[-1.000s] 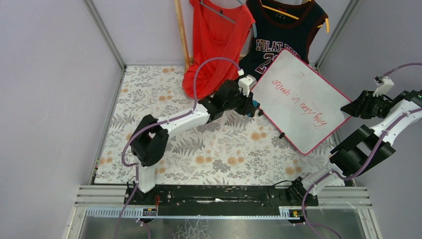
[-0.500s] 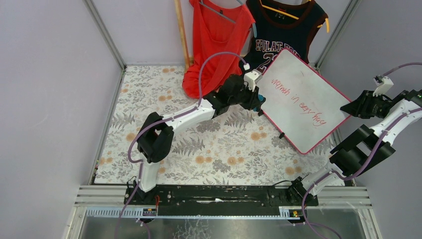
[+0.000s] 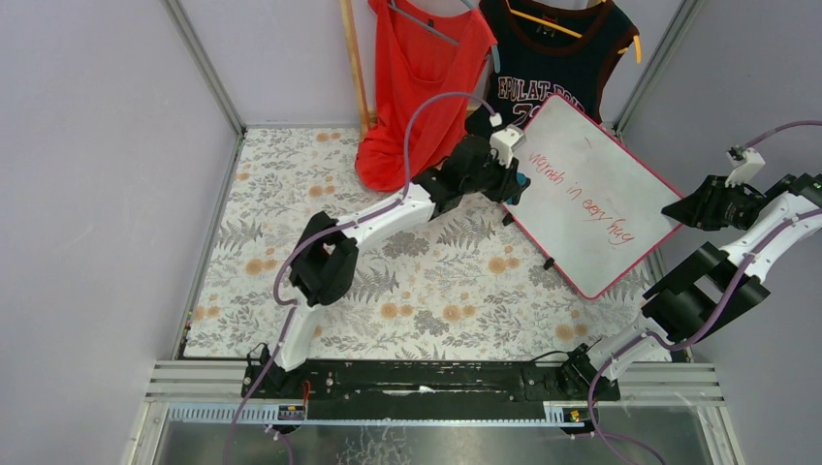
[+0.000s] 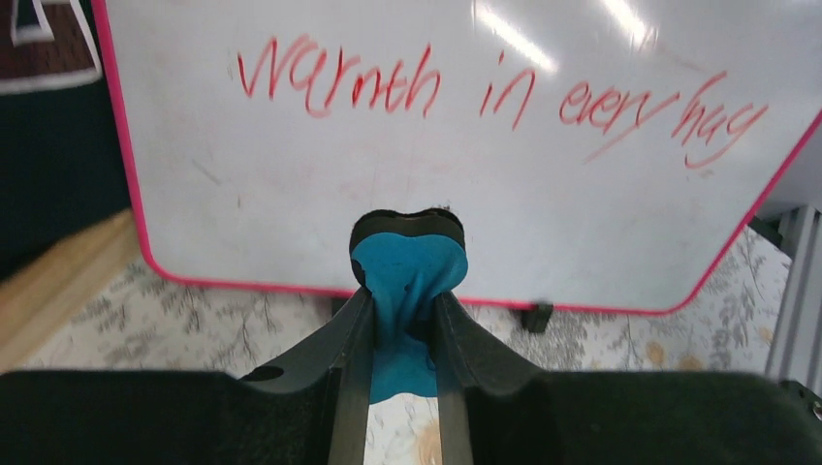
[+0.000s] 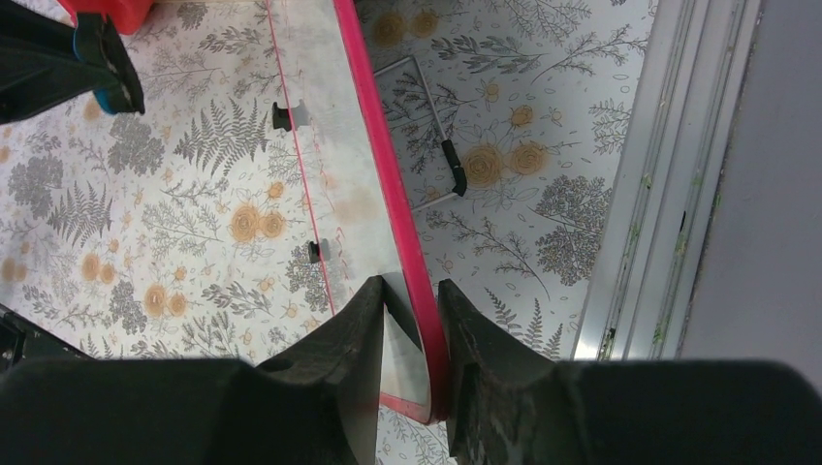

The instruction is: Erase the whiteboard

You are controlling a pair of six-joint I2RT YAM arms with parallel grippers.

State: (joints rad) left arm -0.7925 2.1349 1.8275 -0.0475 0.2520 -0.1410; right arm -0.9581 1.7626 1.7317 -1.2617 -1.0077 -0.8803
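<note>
Firstly, top external view. Item: whiteboard (image 3: pixel 606 160), pink-framed, propped at a tilt at the far right of the floral surface (image 3: pixel 388 291), with red handwriting (image 3: pixel 582 203) across it. My left gripper (image 3: pixel 517 179) is at its upper-left edge and my right gripper (image 3: pixel 671 208) at its right corner. Behind hang a red top (image 3: pixel 417 77) and a dark jersey (image 3: pixel 553 68).

Left wrist view. Jaws closed tight on a blue eraser (image 4: pixel 407 257), which bulges as if soft. Whether its tip touches the board's face I cannot tell. All the writing sits above it, unwiped.

Right wrist view. Jaws closed onto the board's pink rim, one finger on each side, by the look a firm pinch. A wire stand (image 5: pixel 441 145) lies behind the board.

Handling, my judgement: stiff, thin, light and slick-faced. It will likely slide or tip under wiping pressure, so hold it by the frame edge, never the face.

Not made out: the board corner under my right fingers, its far corners cut off in both wrist views, and the jersey lettering, partly covered.
</note>
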